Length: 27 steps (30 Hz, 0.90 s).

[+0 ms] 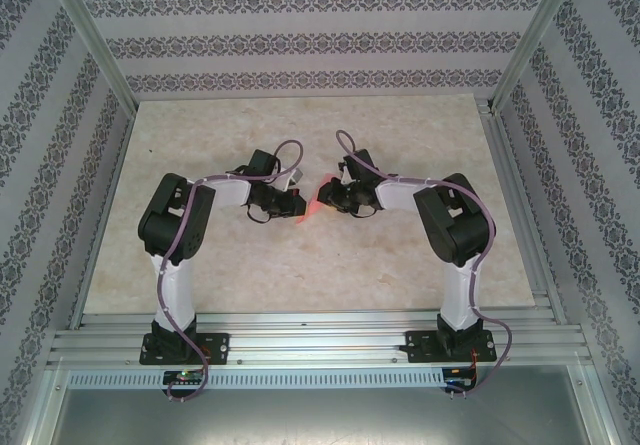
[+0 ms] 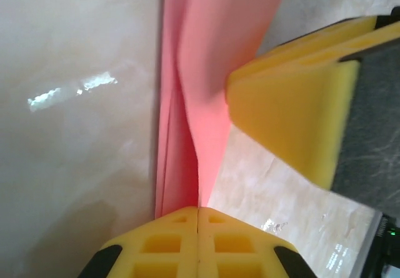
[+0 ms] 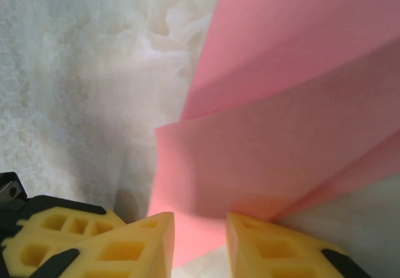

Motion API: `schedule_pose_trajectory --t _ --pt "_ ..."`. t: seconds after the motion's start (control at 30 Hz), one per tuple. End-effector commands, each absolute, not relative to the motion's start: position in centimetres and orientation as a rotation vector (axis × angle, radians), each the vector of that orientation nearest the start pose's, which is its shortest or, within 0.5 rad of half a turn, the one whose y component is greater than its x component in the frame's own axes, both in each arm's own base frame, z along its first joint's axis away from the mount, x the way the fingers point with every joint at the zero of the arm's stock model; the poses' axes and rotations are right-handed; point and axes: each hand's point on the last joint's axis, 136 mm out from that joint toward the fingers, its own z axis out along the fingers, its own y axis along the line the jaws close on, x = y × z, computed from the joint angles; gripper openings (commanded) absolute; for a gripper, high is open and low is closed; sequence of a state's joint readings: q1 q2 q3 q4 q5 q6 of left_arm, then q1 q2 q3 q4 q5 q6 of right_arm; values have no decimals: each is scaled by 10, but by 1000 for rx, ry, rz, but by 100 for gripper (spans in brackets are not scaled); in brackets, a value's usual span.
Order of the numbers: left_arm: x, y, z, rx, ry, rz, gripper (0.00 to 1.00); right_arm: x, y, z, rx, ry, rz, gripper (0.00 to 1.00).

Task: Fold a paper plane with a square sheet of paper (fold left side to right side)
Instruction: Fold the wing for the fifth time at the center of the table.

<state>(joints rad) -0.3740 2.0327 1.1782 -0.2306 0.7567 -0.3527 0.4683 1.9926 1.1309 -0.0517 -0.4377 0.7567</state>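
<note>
Left fingers (image 2: 162, 247) pressed together, clamped on one end of the folded pink sheet of paper (image 2: 212, 53). The sheet sits at the middle of the counter (image 1: 300, 275), between both arms. Right fingers (image 3: 125, 247) stand apart, with the paper's edge in the gap. Contact there is unclear, probably loose.

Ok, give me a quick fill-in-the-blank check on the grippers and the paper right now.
1. The left gripper is ___ on the paper.
2. The right gripper has its fingers ___, with paper in the gap.
3. The paper's colour is ___.
4. Both grippers meet near the ___ of the table.
Missing words: shut; apart; pink; centre.
</note>
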Motion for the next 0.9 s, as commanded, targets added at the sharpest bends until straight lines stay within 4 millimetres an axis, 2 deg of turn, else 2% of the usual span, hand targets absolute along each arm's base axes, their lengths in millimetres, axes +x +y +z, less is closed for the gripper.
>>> schedule_pose_trajectory --t 0.0,0.2,0.57,0.7,0.87 --pt "367 -269 37 274 2637 -1358 0 398 261 47 184 2593 981 32" --pt "369 -267 31 242 2643 -1427 0 395 262 56 151 2563 1010 30" --pt "372 -269 35 247 2640 -1472 0 400 301 63 64 2540 1101 28" --pt "374 -269 37 249 2638 -1473 0 405 305 56 77 2551 1091 28" --pt "372 -268 51 282 2612 -1459 16 409 300 45 112 2562 1083 27"
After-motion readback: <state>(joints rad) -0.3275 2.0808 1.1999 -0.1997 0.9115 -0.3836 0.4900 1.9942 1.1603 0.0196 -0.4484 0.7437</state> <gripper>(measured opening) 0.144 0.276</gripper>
